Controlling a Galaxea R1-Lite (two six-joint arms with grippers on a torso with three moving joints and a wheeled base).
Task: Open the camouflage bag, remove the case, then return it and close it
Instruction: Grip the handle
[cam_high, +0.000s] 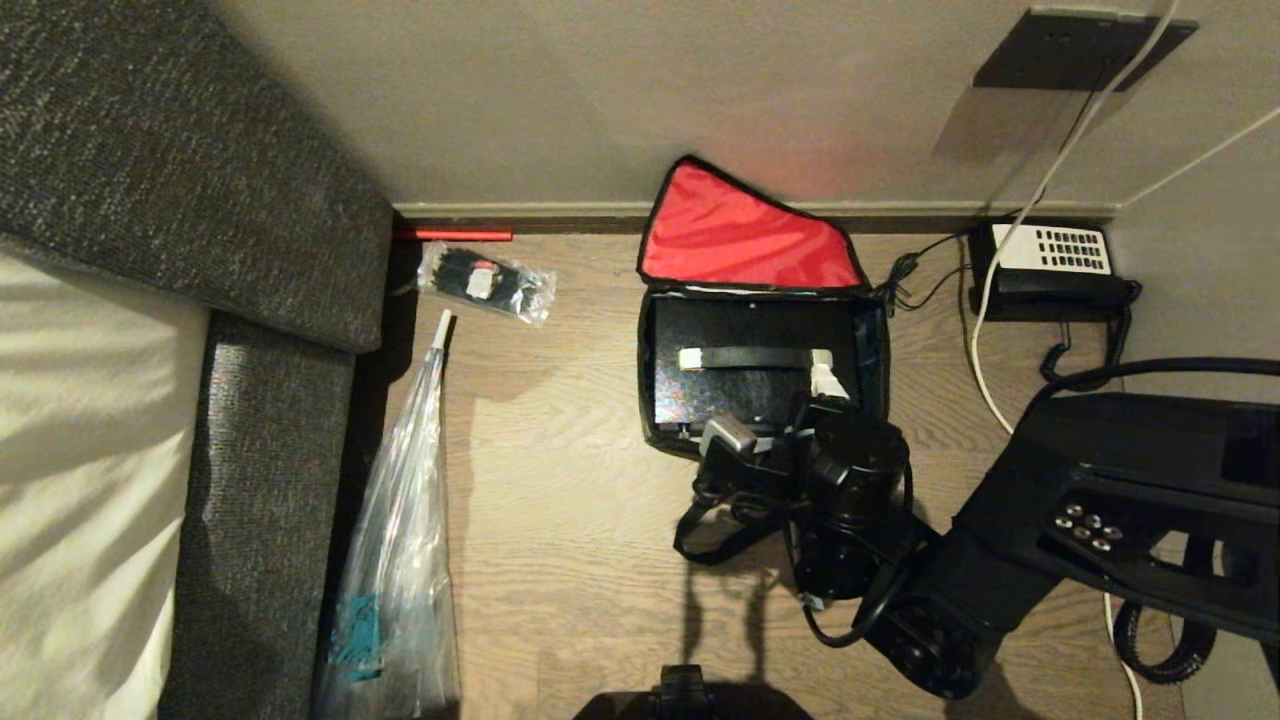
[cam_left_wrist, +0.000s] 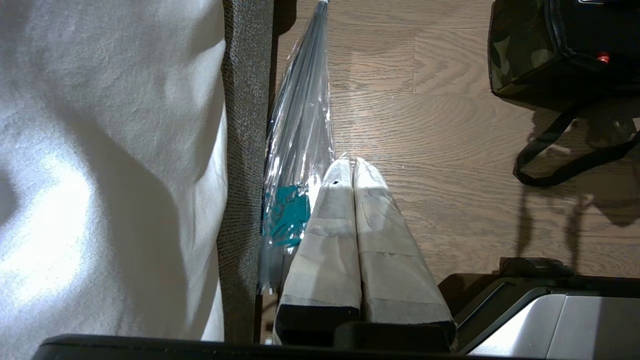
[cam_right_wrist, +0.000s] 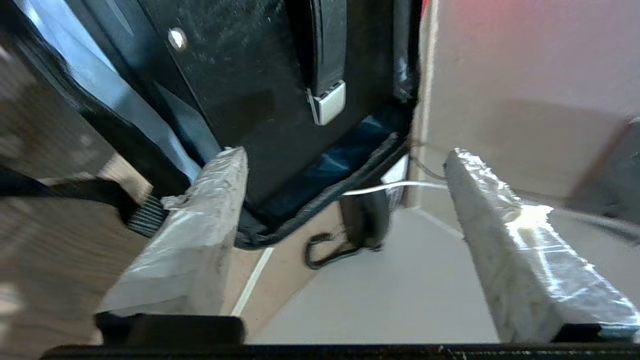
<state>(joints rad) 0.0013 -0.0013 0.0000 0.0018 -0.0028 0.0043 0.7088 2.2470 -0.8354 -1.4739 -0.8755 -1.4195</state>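
camouflage bag (cam_high: 870, 345) sits right of centre in the head view, on the wood floor (cam_high: 560, 480) against the wall, lid thrown back with red lining (cam_high: 745, 235) up. the case (cam_high: 745, 375) lies flat inside it, pale clasps showing. right gripper (cam_high: 800, 415) sits over the bag's near right corner; its arm partly hides the fingers here. the right wrist view shows them: taped fingers (cam_right_wrist: 200, 235) spread wide with nothing between them, the case (cam_right_wrist: 250, 85) and a clasp (cam_right_wrist: 327, 102) just beyond.

left wrist view alone shows the left gripper (cam_left_wrist: 354, 167), fingers pressed together, holding nothing, high beside the clear plastic bag (cam_left_wrist: 300, 150) and sofa edge (cam_left_wrist: 245, 150); the bag's camouflage side (cam_left_wrist: 520, 55) shows upper right there.

head view: telephone (cam_high: 1055, 265) at right, small clear packet (cam_high: 485, 280) left of the bag.
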